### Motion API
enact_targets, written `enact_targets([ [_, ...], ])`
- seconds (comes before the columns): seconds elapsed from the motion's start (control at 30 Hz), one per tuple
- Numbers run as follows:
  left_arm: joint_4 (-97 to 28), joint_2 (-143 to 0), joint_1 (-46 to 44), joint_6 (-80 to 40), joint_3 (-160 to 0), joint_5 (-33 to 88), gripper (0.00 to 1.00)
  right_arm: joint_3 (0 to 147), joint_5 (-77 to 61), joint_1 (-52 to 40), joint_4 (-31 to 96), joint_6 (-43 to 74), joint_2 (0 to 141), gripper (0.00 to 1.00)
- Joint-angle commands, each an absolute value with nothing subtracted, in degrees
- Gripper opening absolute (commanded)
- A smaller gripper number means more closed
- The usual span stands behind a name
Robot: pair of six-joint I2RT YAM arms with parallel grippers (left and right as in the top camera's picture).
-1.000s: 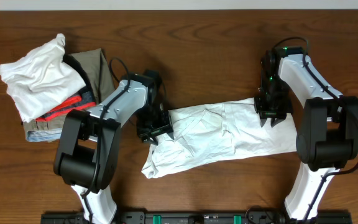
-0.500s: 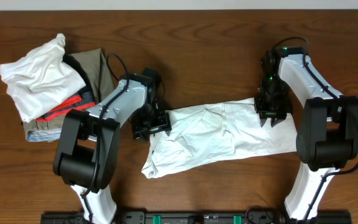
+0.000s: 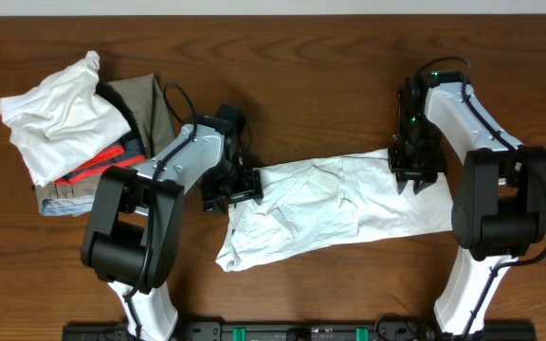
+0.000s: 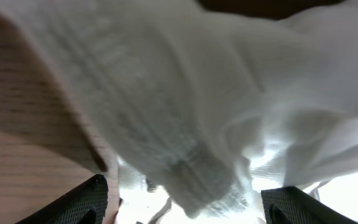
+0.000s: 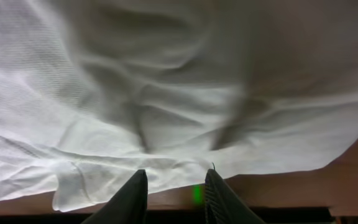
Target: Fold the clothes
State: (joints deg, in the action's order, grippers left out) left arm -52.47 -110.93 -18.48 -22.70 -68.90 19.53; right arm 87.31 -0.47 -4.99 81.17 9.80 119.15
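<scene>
My left arm [image 3: 173, 161] reaches from the near edge of the counter [image 3: 330, 85] up and then in toward the middle. Its wrist is turned down at the upper left corner of the white trousers [image 3: 339, 208]. My left jaws are spread wide. In the left wrist view the two fingers [image 4: 95, 196] sit at the bottom corners, and a bunched fold of white cloth hangs loose between them, touched by neither.

My right arm [image 3: 463, 109] goes out to the far side and bends back, with its wrist pointing down onto the top edge of the trousers' right end. A small green light [image 3: 434, 74] glows on that arm. My right jaws stand only a little apart. In the right wrist view the fingers [image 5: 135, 193] have their tips at the hem, bare wood shows in the gap, and their shadows fall on the cloth beyond. I see nothing clamped there.

The trousers lie wrinkled in a long band across the middle of the counter, between my two wrists, with the left end sagging toward the near edge. Well apart, at the far left, sits a heap: a white garment [image 3: 55, 118] on top, a khaki garment [image 3: 145, 109] beside it, and a red-and-black garment [image 3: 98, 163] beneath.
</scene>
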Motion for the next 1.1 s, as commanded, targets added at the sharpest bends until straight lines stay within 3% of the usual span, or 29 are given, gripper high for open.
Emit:
enact_targets([
  [0.0, -52.3, -111.5, -18.2, -19.6, -68.2, 22.6, 0.79, 87.2, -0.4, -4.9, 81.4, 8.9, 118.7, 0.29],
  [0.43, -51.7, -113.1, -18.2, -18.3, -67.7, 25.5, 0.79, 87.2, -0.4, -4.9, 81.6, 8.9, 118.7, 0.29],
  [0.5, -50.9, -113.1, -18.2, -18.3, -67.7, 25.6, 0.70, 87.2, -0.4, -4.9, 81.6, 8.9, 118.7, 0.29],
  [0.53, -50.2, -113.1, -18.2, -18.3, -67.7, 25.6, 0.58, 87.2, -0.4, -4.9, 81.6, 8.9, 118.7, 0.29],
  [0.57, -49.6, -113.1, -18.2, -18.2, -67.7, 25.8, 0.53, 87.2, -0.4, -4.9, 81.6, 8.9, 118.7, 0.29],
  [0.67, -47.7, -113.1, -18.2, -18.0, -67.7, 26.6, 0.47, 87.2, -0.5, -4.9, 81.7, 8.9, 118.7, 0.29],
  [0.73, -46.6, -113.1, -18.2, -18.0, -67.7, 26.6, 0.38, 87.2, -0.4, -5.0, 81.7, 8.9, 118.7, 0.29],
  [0.83, -45.4, -113.1, -17.8, -18.0, -67.8, 26.5, 0.08, 87.2, -0.5, -4.9, 81.7, 8.9, 118.7, 0.28],
  [1.07, -46.7, -113.0, -12.6, -17.8, -70.2, 23.5, 0.06, 87.2, -0.5, -4.9, 81.4, 8.9, 118.7, 0.28],
])
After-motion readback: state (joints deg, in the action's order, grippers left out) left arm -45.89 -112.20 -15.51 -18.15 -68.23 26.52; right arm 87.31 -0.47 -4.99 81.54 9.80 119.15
